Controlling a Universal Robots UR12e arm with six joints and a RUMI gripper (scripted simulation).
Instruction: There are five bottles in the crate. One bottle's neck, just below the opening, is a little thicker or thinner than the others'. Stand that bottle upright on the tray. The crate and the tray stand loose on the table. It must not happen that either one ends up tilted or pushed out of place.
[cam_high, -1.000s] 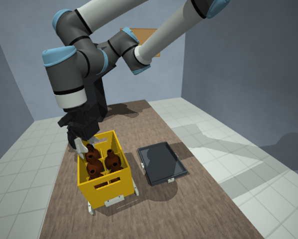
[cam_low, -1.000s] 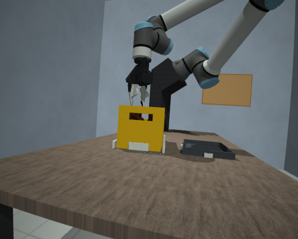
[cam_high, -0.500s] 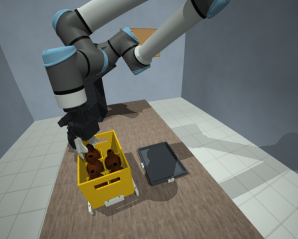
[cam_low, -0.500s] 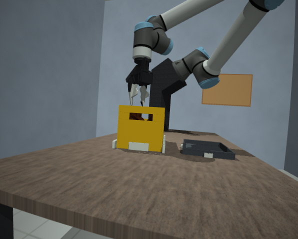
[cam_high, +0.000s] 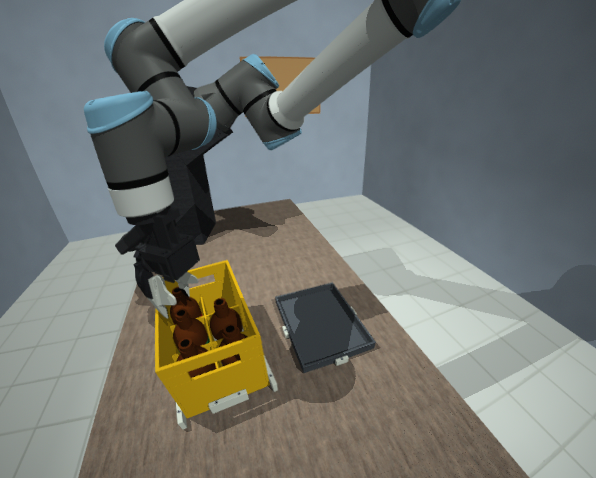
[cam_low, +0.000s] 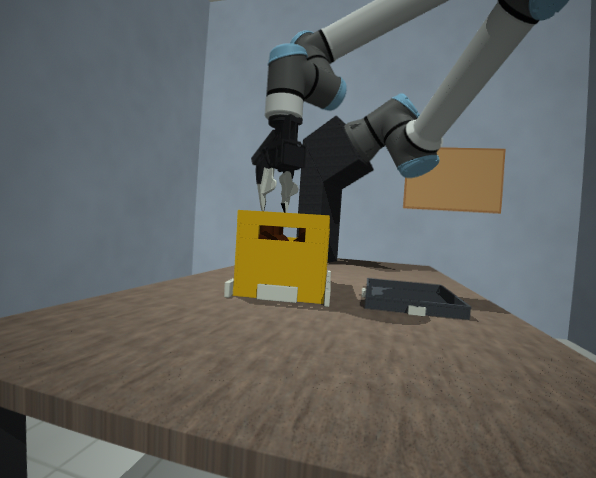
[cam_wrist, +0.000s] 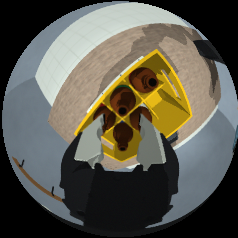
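The yellow crate (cam_high: 172, 380) (cam_low: 282, 265) (cam_wrist: 165, 112) holds five brown bottles upright in separate compartments. Three stand in the left row in the top view: a back bottle (cam_high: 184, 306), a middle bottle (cam_high: 190, 332) and a front bottle (cam_high: 191, 349). The right row has a middle bottle (cam_high: 225, 321) and a front bottle (cam_high: 231, 334); its back compartment is empty. I cannot tell which neck differs. My gripper (cam_low: 274, 210) (cam_wrist: 122, 114) is partly open and empty, pointing down above the crate's rim. The dark tray (cam_high: 325, 330) (cam_low: 417, 300) is empty.
The tray lies to the right of the crate, with a gap between them. Small white blocks (cam_high: 228, 401) (cam_low: 276, 293) sit around the crate's foot, and others (cam_high: 342, 360) (cam_low: 416, 310) at the tray's sides. The arm's black pedestal (cam_low: 325, 200) stands behind the crate.
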